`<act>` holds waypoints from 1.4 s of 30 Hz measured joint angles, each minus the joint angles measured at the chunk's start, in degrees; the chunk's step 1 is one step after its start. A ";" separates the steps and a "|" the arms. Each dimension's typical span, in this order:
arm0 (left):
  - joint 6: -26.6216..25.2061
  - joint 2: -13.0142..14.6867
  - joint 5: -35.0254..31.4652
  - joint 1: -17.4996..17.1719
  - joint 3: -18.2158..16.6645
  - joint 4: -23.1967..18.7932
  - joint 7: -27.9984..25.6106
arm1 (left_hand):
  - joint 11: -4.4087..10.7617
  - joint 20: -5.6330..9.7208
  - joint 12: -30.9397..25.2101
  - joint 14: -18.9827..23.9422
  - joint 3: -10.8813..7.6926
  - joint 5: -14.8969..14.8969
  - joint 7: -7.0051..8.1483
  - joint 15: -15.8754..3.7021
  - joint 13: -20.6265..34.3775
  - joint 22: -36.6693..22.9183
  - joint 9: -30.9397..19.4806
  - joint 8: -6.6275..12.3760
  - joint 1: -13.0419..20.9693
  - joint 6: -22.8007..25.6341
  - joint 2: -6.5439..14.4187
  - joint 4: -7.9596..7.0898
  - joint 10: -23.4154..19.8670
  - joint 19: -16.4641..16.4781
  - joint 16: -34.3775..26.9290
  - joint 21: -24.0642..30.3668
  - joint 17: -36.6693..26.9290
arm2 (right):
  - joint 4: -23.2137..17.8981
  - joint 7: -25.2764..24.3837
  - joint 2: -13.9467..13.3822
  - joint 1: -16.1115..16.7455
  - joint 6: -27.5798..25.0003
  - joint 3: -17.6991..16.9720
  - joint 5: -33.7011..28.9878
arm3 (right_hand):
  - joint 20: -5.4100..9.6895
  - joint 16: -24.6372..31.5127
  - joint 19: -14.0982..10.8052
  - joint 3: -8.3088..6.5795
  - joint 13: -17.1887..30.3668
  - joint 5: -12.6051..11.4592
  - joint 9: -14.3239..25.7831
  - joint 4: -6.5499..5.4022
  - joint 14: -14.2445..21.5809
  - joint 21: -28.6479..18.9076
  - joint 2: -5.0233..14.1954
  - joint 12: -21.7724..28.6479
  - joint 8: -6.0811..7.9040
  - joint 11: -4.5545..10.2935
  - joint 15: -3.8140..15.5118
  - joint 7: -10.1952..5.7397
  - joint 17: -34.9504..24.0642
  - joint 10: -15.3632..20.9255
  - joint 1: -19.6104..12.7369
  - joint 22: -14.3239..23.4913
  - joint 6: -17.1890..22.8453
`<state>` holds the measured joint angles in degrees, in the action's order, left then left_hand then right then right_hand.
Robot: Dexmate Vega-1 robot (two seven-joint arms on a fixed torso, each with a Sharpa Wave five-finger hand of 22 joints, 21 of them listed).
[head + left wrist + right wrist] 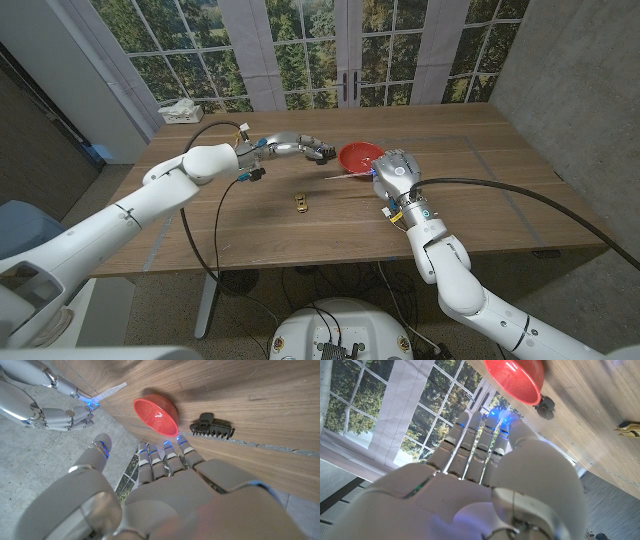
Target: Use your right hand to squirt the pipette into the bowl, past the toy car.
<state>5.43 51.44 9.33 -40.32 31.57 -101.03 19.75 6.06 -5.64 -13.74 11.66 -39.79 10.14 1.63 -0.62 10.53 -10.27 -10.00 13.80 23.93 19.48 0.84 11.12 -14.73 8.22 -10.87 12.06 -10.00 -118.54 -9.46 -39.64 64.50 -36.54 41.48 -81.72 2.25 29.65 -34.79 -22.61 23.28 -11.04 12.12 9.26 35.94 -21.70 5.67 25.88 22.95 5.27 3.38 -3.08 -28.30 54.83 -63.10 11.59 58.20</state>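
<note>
1. Bowl (359, 156): red, on tabletop (480, 200); landmark for all below.
2. Right hand (394, 173): just beside bowl on the robot's side, fingers (70, 415) grasping pipette (107, 393); tip points left past bowl's near edge, not yet over it.
3. Car (301, 202): nearer the robot than bowl, well apart from it.
4. Left hand (305, 148): beside bowl, fingers released, holding nothing.
5. Clip (212, 425): black, near bowl.
6. Judgement: carry tip above bowl's inside, then squeeze; keep hand level, avoid nudging rim.
</note>
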 measured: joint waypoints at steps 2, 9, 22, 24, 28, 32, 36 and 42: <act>-0.09 0.07 -0.84 0.29 0.21 -0.30 0.60 | 0.21 -0.09 0.00 0.00 0.00 0.00 0.63 0.00 0.12 0.00 -0.10 0.00 0.75 0.63 -0.34 0.00 -0.21 0.51 0.00 0.00 0.00 | 0.00 -0.18 0.00 0.04 0.18 -0.13 -0.18 | 0.00 0.00 0.00 0.00 0.17 0.00 0.07 0.00 0.00 -0.10 0.00 0.00 0.00 0.05 0.00 0.00 0.00 -0.05 0.00 0.00 0.00; -0.12 0.19 -2.63 1.08 0.78 -1.17 1.51 | 1.22 0.00 0.00 0.22 -0.22 0.00 2.80 -0.22 0.29 0.00 -0.28 0.00 3.29 1.91 -1.17 0.22 -0.60 1.05 0.00 0.00 0.01 | -0.11 -0.83 0.00 0.10 0.77 -0.41 -0.61 | 0.00 0.00 0.00 0.42 0.25 0.00 0.29 0.06 0.00 -0.44 0.00 0.46 0.00 0.38 0.00 0.00 0.00 0.03 0.00 0.00 0.00; 1.37 -0.09 -5.25 1.89 1.31 -1.85 2.27 | 3.34 0.63 0.00 1.72 -0.22 0.00 6.70 -1.57 0.28 0.00 -0.12 0.22 9.00 4.58 -4.06 0.22 -3.77 3.29 -0.07 0.00 0.01 | 0.00 -1.70 0.34 -0.06 1.70 -0.60 -1.22 | 0.32 -0.27 0.32 0.41 0.79 0.00 0.28 0.07 0.00 -0.44 -0.01 0.46 -0.01 0.38 0.00 0.00 0.01 0.03 0.00 0.00 0.00; 1.58 -0.34 -5.44 2.11 1.47 -1.85 2.44 | 3.46 0.63 0.00 2.18 -0.22 0.00 6.68 -1.73 0.28 0.01 -0.12 0.22 9.68 4.59 -4.23 0.22 -3.89 3.28 -0.39 0.00 0.01 | 0.05 -1.96 0.38 -0.11 1.96 -0.60 -1.39 | 0.32 -0.43 0.32 0.41 0.79 0.00 0.28 0.07 0.00 -0.44 -0.01 0.46 -0.01 0.38 0.00 0.00 0.01 0.02 0.00 0.00 0.00; 2.06 -0.69 -5.71 2.43 1.70 -1.75 2.88 | 3.23 0.54 0.00 2.81 -0.22 0.00 6.46 -1.75 0.15 0.01 -0.12 0.22 10.61 4.81 -4.17 0.21 -4.74 4.00 -0.39 0.16 0.01 | 0.17 -2.25 0.50 -0.28 2.31 -0.60 -1.59 | 0.32 -0.43 0.32 0.41 0.79 0.00 0.27 0.07 0.00 -0.44 -0.01 0.45 -0.01 0.38 0.00 0.00 -0.07 0.02 0.00 0.00 0.00; 2.43 -1.05 -5.83 2.70 1.93 -1.45 3.32 | 3.37 0.47 0.00 3.61 0.02 0.00 6.16 -1.73 0.12 0.01 -0.12 0.10 11.79 5.11 -3.89 -0.03 -5.64 4.35 -0.40 0.24 0.01 | 0.29 -2.65 0.61 -0.38 2.62 -0.55 -1.72 | 0.31 -0.43 0.32 0.41 1.05 0.00 0.26 0.07 0.00 -0.88 0.00 0.46 0.25 0.37 0.00 -0.01 -0.27 0.03 -0.02 0.00 0.00; 2.64 -1.05 -5.84 2.70 1.93 -1.45 3.81 | 3.56 0.63 -0.19 5.04 0.43 0.00 5.75 -1.74 0.12 0.01 -0.21 -0.06 13.05 5.52 -3.23 -0.43 -6.87 5.06 -0.89 0.46 0.01 | 0.39 -2.65 0.79 -0.57 2.62 -0.44 -1.72 | 0.31 -0.43 0.32 0.40 1.05 0.00 0.24 0.07 0.00 -0.88 0.11 0.45 0.40 0.37 0.00 -0.01 -0.27 0.03 -0.13 0.00 0.00; 2.96 -1.97 -5.81 3.40 2.55 -0.62 4.53 | 3.55 0.94 -0.63 6.93 1.17 0.00 5.04 -1.71 0.12 -0.07 -0.28 -0.06 14.88 7.70 -2.46 -1.11 -9.79 6.08 -1.23 0.67 0.01 | 0.54 -3.95 1.01 -0.88 3.24 -0.26 -1.90 | 0.31 -0.65 0.32 0.40 1.34 0.01 0.25 0.07 0.00 -0.88 0.24 0.45 0.40 0.37 0.00 -0.01 -0.26 0.02 -0.26 0.00 -0.01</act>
<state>8.39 49.47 3.52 -36.93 34.11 -101.65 24.29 9.60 -4.70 -14.38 18.59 -38.63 10.14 6.66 -2.34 10.66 -10.34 -10.28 13.74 38.81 27.18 -1.62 10.02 -24.52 14.30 -12.10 12.74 -9.99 -118.00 -13.41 -38.63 63.62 -33.31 41.22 -83.62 2.56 29.00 -34.47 -22.21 24.62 -11.03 12.36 9.33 35.94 -22.58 5.91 26.34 23.36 5.64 3.38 -3.08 -28.56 54.85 -63.36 11.59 58.20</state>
